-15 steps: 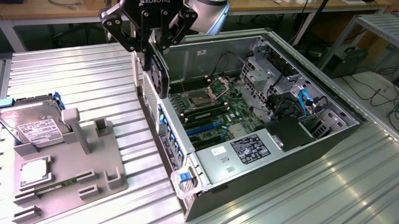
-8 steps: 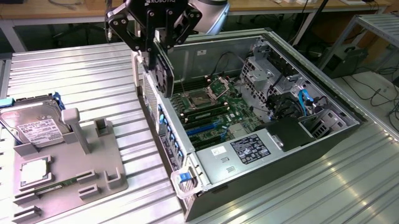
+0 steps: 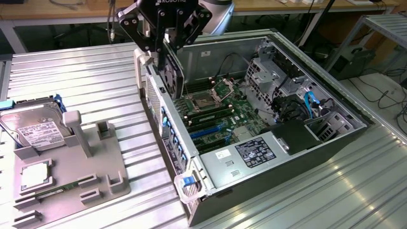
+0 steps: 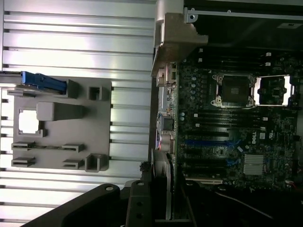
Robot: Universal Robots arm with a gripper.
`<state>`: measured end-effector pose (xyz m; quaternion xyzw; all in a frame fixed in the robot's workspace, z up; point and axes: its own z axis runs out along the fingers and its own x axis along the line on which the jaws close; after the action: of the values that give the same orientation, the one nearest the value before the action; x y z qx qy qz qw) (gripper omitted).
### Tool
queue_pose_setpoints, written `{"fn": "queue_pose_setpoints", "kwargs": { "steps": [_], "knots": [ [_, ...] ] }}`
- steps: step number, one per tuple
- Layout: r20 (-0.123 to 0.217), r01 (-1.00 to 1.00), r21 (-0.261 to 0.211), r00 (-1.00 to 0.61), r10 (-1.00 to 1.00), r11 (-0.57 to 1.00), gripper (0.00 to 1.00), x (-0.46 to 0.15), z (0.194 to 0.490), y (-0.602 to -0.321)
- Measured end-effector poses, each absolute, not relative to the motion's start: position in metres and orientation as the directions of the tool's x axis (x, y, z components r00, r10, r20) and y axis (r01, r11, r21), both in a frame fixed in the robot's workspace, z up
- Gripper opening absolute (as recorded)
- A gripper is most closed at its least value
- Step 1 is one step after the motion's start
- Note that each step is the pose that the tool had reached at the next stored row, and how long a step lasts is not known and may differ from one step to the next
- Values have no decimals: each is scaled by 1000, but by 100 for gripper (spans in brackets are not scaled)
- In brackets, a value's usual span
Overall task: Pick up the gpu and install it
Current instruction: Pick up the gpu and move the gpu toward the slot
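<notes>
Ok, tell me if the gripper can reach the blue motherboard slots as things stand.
Probably yes: the case lies open, nothing covers the blue slots, and the gripper, holding the gpu upright, hangs above the case wall beside them.

**Robot arm end and its gripper.**
The gripper (image 3: pixel 167 46) is matte black, built of jointed link bars with round pivot pins, and bears white "ROBOTIQ" lettering across its body. The arm's wrist housing (image 3: pixel 216 12) above it is rounded and silver-grey. In the wrist view, the black finger links (image 4: pixel 137 203) show small round fasteners.
</notes>
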<state>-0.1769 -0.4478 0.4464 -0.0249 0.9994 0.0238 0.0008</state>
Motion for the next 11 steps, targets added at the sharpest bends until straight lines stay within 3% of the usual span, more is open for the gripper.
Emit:
{"fn": "queue_pose_setpoints", "kwargs": {
  "steps": [11],
  "knots": [
    [-3,-50,48,-999,-50,998,27,-161,446,-448]
  ]
}}
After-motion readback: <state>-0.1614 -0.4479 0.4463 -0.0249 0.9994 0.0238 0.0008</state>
